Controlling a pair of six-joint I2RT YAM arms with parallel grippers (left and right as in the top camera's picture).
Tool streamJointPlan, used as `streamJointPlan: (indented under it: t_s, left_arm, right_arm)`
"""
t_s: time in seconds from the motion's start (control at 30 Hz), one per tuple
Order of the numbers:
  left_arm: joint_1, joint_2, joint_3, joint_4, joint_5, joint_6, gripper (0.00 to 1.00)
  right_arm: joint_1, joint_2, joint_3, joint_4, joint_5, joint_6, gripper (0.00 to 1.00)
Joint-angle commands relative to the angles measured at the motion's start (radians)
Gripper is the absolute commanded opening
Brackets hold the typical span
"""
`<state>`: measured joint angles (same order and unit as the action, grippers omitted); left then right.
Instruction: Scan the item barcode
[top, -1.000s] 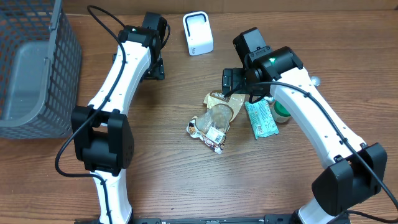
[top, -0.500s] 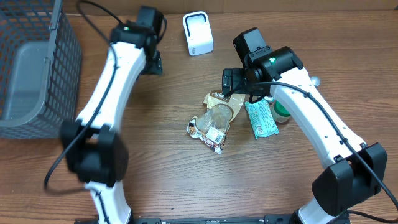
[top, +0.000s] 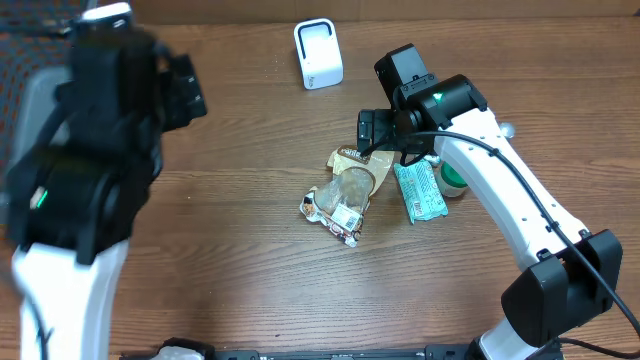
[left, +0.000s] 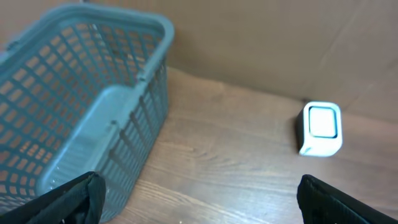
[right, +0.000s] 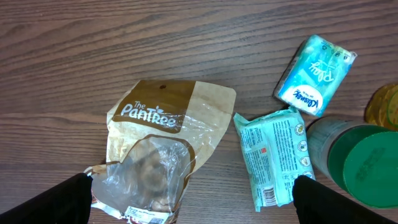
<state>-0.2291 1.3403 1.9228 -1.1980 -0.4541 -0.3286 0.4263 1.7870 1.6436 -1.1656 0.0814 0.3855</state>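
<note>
Several items lie mid-table. A brown Pantree snack bag (right: 155, 149) with a clear window (top: 345, 190) lies left of a teal wipes packet (right: 273, 155) (top: 420, 192), whose barcode (right: 268, 196) faces up. My right gripper (right: 196, 202) hovers over both, open, with nothing between its fingers. The white scanner (top: 318, 53) (left: 321, 127) stands at the table's far edge. My left gripper (left: 211, 202) is open and empty, high above the table and facing the basket and scanner. In the overhead view the left arm (top: 90, 170) is a large blur at the left.
A blue-grey mesh basket (left: 81, 118) stands at the far left. A teal tissue pack (right: 316, 74) and a jar with a green lid (right: 364, 165) sit right of the wipes packet. A cardboard wall (left: 261, 37) backs the table.
My left arm has swung up and to the left, away from the scanner and closer to the overhead camera. The right arm and the items have not moved.
</note>
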Motion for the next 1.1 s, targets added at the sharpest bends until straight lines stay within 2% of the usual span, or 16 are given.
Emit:
streamJointPlan:
  t_s: [0.0, 0.27, 0.43, 0.63, 0.83, 0.93, 1.07]
  left_arm:
    - [-0.006, -0.054, 0.010, -0.006, -0.017, 0.019, 0.99]
    - [0.000, -0.079, -0.031, -0.056, 0.019, 0.018, 1.00]
    - [0.000, -0.144, -0.251, -0.023, 0.115, 0.014, 0.99]
    - [0.000, -0.265, -0.612, 0.146, 0.195, 0.014, 1.00]
    - [0.000, -0.385, -0.900, 0.226, 0.288, -0.014, 1.00]
    - [0.000, -0.454, -1.046, 0.361, 0.288, -0.016, 0.99]
    - [0.000, -0.538, -1.229, 0.616, 0.287, -0.015, 1.00]
  right_arm:
    - [0.003, -0.003, 0.011, 0.005, -0.004, -0.001, 1.00]
    - [0.003, -0.003, 0.011, 0.005, -0.004, -0.001, 1.00]
    - [0.003, -0.003, 0.011, 0.005, -0.004, -0.002, 1.00]
    - [0.003, -0.003, 0.011, 0.005, -0.004, -0.001, 1.00]
    - [0.003, -0.003, 0.011, 0.005, -0.004, -0.002, 1.00]
    - [0.003, -0.003, 0.011, 0.005, -0.004, -0.001, 1.00]
    - [0.003, -0.003, 0.011, 0.005, -0.004, -0.001, 1.00]
